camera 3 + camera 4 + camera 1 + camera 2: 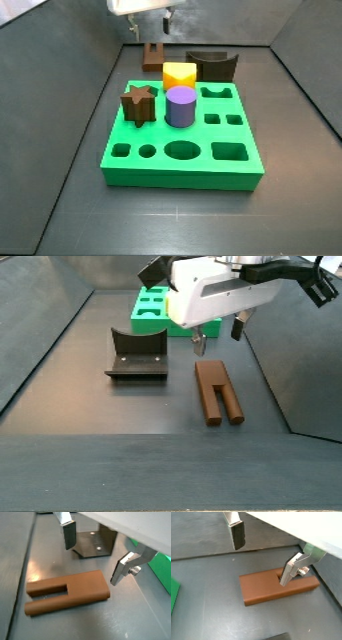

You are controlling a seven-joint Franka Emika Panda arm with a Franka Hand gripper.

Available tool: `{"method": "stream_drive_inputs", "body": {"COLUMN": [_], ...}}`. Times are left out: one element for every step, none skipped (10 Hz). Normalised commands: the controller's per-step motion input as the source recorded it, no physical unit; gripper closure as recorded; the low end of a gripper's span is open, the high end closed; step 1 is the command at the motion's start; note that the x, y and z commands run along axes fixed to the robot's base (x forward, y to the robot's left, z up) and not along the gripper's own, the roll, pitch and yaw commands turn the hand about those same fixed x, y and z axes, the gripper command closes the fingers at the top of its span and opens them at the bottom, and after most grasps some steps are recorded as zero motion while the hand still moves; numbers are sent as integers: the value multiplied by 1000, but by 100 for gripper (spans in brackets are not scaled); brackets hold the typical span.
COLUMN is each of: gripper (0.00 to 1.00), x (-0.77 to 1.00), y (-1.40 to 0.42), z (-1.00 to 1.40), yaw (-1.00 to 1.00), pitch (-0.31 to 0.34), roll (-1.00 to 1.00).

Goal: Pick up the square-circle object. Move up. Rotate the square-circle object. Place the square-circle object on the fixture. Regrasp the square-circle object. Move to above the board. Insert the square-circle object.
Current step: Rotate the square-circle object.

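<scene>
Nearest the wrist cameras, the square-circle object lies flat on the dark grey floor, a smooth brown piece with a slot cut into one end so that it forks into two prongs. In both wrist views the gripper hangs above it with its silver fingers spread wide and nothing between them; the piece lies below the gap, untouched, with one fingertip over its slotted end.

In a side view the same piece lies lengthways on the floor, well apart from the board at the far end and just beside the fixture, a dark L-shaped bracket on a base plate.

From the opposite side, the bright green board fills the foreground, with round and square holes along its near edge. On it stand a purple cylinder, a yellow block and a brown star-shaped peg, and on the floor behind it a dark block with a scooped top. Grey matte walls enclose the floor.
</scene>
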Motion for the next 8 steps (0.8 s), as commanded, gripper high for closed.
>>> {"method": "stream_drive_inputs", "body": {"gripper": [0, 0, 0, 0, 0, 0, 0, 0], "x": [24, 25, 25, 25, 25, 26, 26, 26], "y": [0, 1, 1, 1, 1, 1, 1, 1], "z": [-49, -47, -46, -45, -44, -44, -43, -43], "yaw": [1000, 1000, 1000, 1000, 1000, 1000, 1000, 1000], "pitch": [0, 0, 0, 0, 0, 0, 0, 0], "roll": [-3, -3, -3, -3, -3, -3, -3, -3]}}
